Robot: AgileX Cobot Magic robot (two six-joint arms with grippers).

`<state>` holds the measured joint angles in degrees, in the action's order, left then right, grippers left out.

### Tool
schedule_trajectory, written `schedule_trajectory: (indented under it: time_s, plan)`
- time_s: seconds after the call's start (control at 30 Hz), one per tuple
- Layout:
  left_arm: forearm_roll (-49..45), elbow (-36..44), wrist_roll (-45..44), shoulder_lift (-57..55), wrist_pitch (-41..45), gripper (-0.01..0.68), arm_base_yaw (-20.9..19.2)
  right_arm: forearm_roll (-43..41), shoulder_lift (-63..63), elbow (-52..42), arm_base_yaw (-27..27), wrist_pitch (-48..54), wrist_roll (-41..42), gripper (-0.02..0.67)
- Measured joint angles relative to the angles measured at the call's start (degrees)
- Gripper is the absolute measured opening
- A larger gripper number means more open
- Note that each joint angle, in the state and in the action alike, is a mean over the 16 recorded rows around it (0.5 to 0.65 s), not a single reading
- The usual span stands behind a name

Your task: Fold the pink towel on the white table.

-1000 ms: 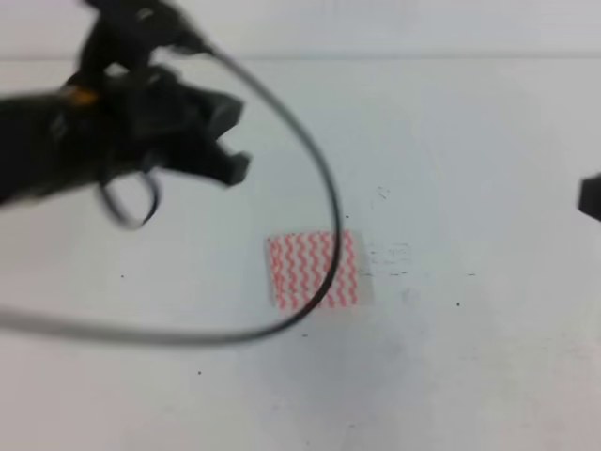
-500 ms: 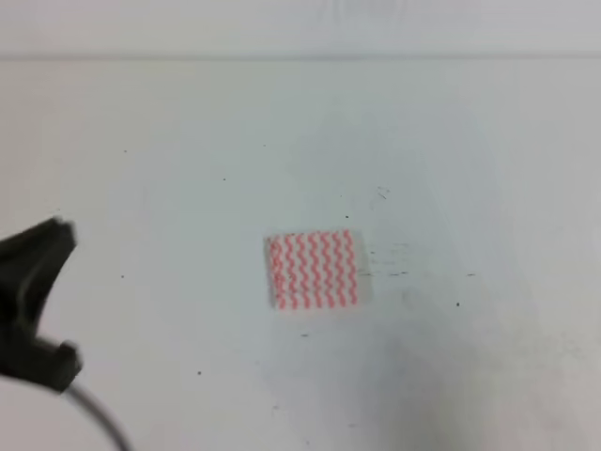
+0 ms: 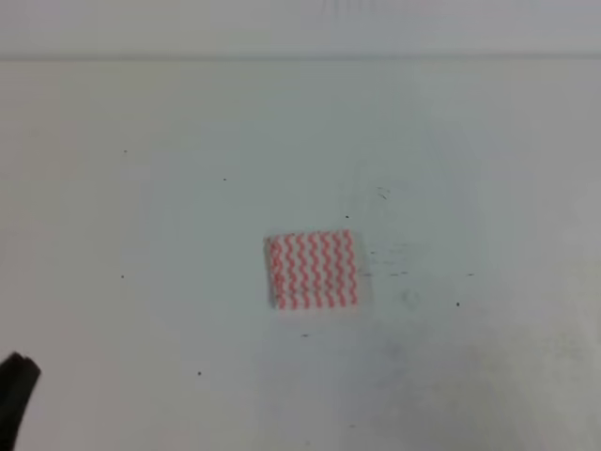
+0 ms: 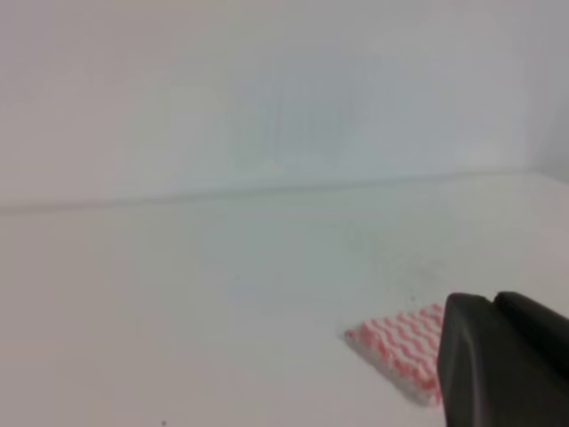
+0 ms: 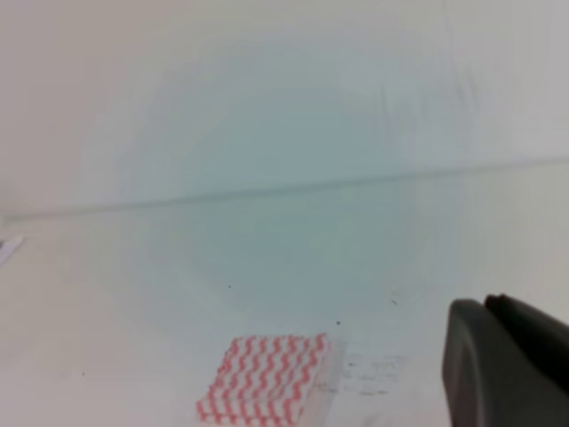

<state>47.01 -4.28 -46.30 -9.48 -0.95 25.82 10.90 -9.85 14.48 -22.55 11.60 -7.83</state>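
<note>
The pink towel (image 3: 313, 271) lies flat as a small folded rectangle near the middle of the white table (image 3: 188, 188); nothing touches it. It also shows in the left wrist view as the pink towel (image 4: 400, 347) and in the right wrist view as the pink towel (image 5: 267, 378). Only a dark sliver of the left arm (image 3: 14, 395) shows at the exterior view's bottom-left corner, far from the towel. A dark part of the left gripper (image 4: 507, 369) and of the right gripper (image 5: 507, 365) fills each wrist view's lower right corner. How their jaws stand does not show.
Small dark specks and scuff marks (image 3: 390, 263) dot the table just right of the towel. The table's far edge meets a pale wall (image 3: 300, 28) at the top of the exterior view.
The left arm and its cable have swung from the upper left down to the bottom-left corner, almost out of view. The right arm's tip has left the right edge. The towel has not moved.
</note>
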Motion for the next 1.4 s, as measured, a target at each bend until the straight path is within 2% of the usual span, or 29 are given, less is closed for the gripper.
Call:
schedule_trajectory:
  time_s: [0.3,0.8,1.03,1.17,1.4]
  plan:
    - [1.3,4.9,-0.2,3.3,1.0,-0.004,0.0,0.6,1.6,-2.1,0.0,-0.9,0.7,-0.018]
    - [1.4,5.1,-0.3,3.5,1.7,-0.006,0.0,0.0,1.6,-2.2,0.0,-0.3,0.6,-0.018]
    - [1.4,5.0,-0.3,3.6,1.9,-0.007,0.0,-6.3,1.8,-2.2,0.4,-1.3,0.8,-0.018]
    - [1.4,5.0,-0.3,3.5,2.0,-0.007,0.0,-10.4,2.0,-2.2,3.3,-1.3,0.0,-0.018]
    - [1.4,5.1,-0.3,3.3,2.0,-0.006,0.0,-15.1,4.4,-3.7,12.1,-1.1,-1.5,-0.018]
